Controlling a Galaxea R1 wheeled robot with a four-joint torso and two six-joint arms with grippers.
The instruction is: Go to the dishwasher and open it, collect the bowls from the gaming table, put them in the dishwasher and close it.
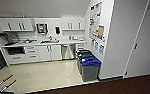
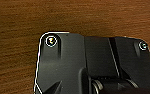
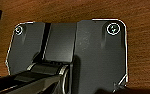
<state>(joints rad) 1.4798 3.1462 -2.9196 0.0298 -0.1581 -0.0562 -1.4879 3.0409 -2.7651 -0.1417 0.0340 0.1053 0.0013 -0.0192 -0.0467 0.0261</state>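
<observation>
The dishwasher (image 1: 67,51) is standing upright, closed, under the far counter (image 1: 41,44), its front facing the pale floor (image 1: 46,73). Whether either gripper is gaping, I cannot tell.

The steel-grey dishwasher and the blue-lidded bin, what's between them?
In the head view, a green-lidded bin stands between the dishwasher and the blue-lidded bin.

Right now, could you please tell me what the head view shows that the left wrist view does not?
The head view alone shows a kitchenette: the steel-grey dishwasher under the counter, white wall cabinets, a blue-lidded bin with a green-lidded bin behind it, and posters on the wall. The left wrist view alone shows the robot's dark wrist plate close above brown floor. Both share that brown flooring, which crosses the head view's bottom edge.
</observation>
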